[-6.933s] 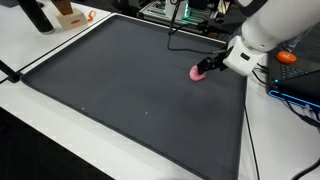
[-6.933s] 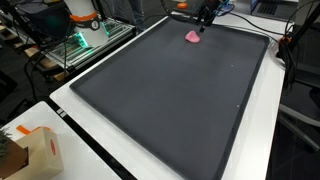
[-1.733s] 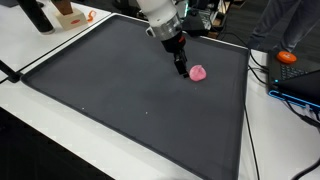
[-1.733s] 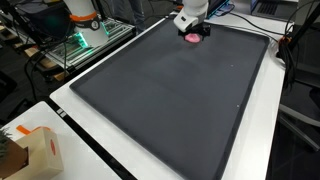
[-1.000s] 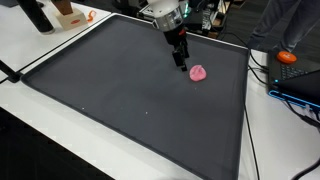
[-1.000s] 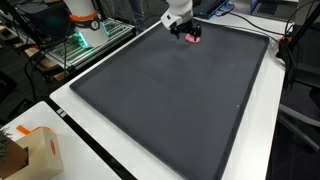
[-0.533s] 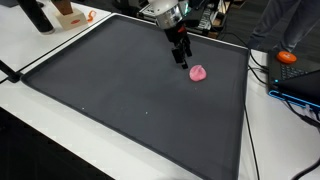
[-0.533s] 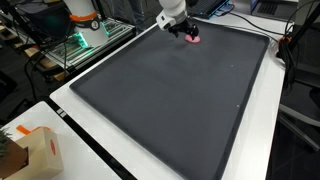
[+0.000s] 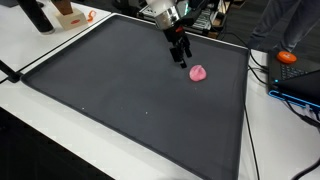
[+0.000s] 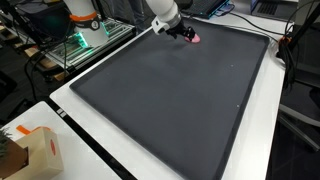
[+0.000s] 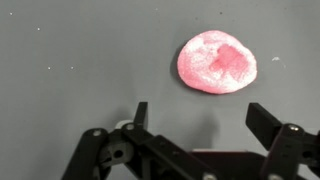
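Pink flattened putty lump [image 11: 217,62], lying at 12 o'clock just beyond the wide-apart, empty black gripper [image 11: 200,118], is judged best centred between the jaws before closing.

Pincer [image 10: 186,33] just beside a pink lump [image 10: 195,38], far end of dark mat [image 10: 170,100]

Likely a lab: cables [image 9: 256,72] and electronics [image 10: 80,42] beside mat [image 9: 130,95].

White table [image 9: 45,130], large dark mat [image 9: 130,85] laid on it, pink lump [image 9: 199,73] resting near the mat's far edge
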Action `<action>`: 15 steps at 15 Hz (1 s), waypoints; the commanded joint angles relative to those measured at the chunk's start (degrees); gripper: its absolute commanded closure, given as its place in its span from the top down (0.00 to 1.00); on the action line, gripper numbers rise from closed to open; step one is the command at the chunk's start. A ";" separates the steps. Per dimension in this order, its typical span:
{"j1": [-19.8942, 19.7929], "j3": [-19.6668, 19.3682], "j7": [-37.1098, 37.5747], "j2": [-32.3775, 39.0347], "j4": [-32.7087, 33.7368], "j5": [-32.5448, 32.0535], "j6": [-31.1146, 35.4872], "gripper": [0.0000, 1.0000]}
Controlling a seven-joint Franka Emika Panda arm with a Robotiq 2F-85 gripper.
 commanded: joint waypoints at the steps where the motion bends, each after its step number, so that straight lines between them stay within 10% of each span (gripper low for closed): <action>1: -0.65 0.04 -5.15 -0.39 -1.83 5.47 -0.42 1.00; 9: -0.41 -0.17 -9.45 -0.48 -2.27 9.58 -1.64 1.00; 15: 1.48 -0.53 -4.13 -1.63 -2.01 -7.26 -6.35 1.00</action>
